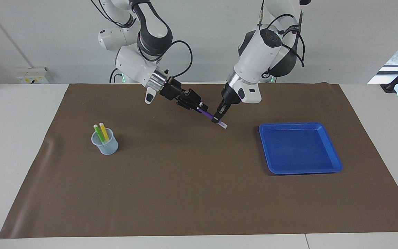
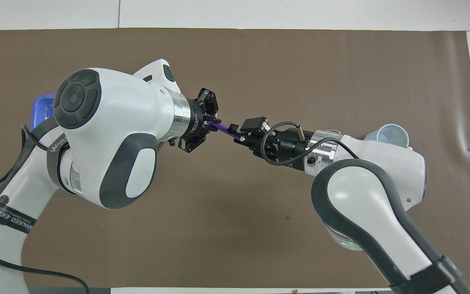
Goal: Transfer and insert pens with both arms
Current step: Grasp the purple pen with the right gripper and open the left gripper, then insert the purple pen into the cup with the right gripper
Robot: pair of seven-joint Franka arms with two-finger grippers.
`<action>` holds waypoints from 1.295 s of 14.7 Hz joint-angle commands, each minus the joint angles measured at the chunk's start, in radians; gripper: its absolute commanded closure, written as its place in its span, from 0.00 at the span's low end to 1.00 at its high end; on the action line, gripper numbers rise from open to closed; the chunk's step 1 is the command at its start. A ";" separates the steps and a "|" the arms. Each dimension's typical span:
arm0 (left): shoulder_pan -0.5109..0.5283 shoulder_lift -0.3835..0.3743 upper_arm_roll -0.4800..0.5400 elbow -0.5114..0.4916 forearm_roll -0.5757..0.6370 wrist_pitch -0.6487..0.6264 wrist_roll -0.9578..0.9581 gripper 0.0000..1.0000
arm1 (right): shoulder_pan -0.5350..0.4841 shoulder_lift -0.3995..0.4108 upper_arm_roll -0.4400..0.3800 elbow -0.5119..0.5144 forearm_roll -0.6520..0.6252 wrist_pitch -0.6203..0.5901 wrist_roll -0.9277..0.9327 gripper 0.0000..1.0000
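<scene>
Nearest the facing camera, bare brown mat (image 1: 199,193) spreads out, with the blue tray (image 1: 323,129) toward the left arm's end and a pale cup (image 1: 107,147) toward the right arm's end, holding the green pen (image 1: 98,132) and yellow pen (image 1: 104,131) upright. Over the mat's middle, the purple pen (image 1: 205,112) hangs in the air between both grippers. Left gripper (image 1: 217,120) fingers are clamped on it near its pale cap end; right gripper (image 1: 199,108) fingers stand half open around the other end.
</scene>
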 commanded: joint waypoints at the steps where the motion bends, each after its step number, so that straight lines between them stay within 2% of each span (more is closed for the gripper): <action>1: -0.021 -0.021 0.007 -0.038 -0.015 -0.005 0.002 1.00 | -0.014 -0.006 0.005 0.014 0.017 -0.008 -0.017 1.00; 4: -0.019 -0.023 0.008 -0.038 -0.015 -0.012 0.010 1.00 | -0.015 -0.006 0.005 0.014 0.017 -0.010 -0.017 1.00; 6: -0.018 -0.030 0.008 -0.037 -0.003 -0.028 0.049 0.12 | -0.015 -0.006 0.005 0.014 0.017 -0.011 -0.016 1.00; 7: -0.018 -0.044 0.010 -0.038 0.001 -0.032 0.100 0.00 | -0.015 -0.006 0.005 0.014 0.017 -0.012 -0.016 1.00; 9: -0.001 -0.072 0.019 -0.038 0.001 -0.087 0.179 0.00 | -0.020 -0.006 0.004 0.014 0.003 -0.022 -0.028 1.00; 11: 0.052 -0.092 0.019 -0.057 0.004 -0.147 0.352 0.00 | -0.064 -0.007 -0.001 0.020 -0.033 -0.083 -0.045 1.00; 12: 0.077 -0.108 0.019 -0.079 0.020 -0.173 0.437 0.00 | -0.105 -0.009 -0.001 0.031 -0.106 -0.153 -0.046 1.00; 14: 0.125 -0.159 0.019 -0.147 0.106 -0.224 0.577 0.00 | -0.232 -0.007 -0.002 0.086 -0.364 -0.340 -0.049 1.00; 16: 0.190 -0.214 0.019 -0.231 0.142 -0.236 0.721 0.00 | -0.361 0.002 -0.001 0.185 -0.597 -0.558 -0.069 1.00; 19: 0.334 -0.237 0.019 -0.285 0.154 -0.238 0.987 0.00 | -0.500 0.040 -0.002 0.340 -0.847 -0.798 -0.221 1.00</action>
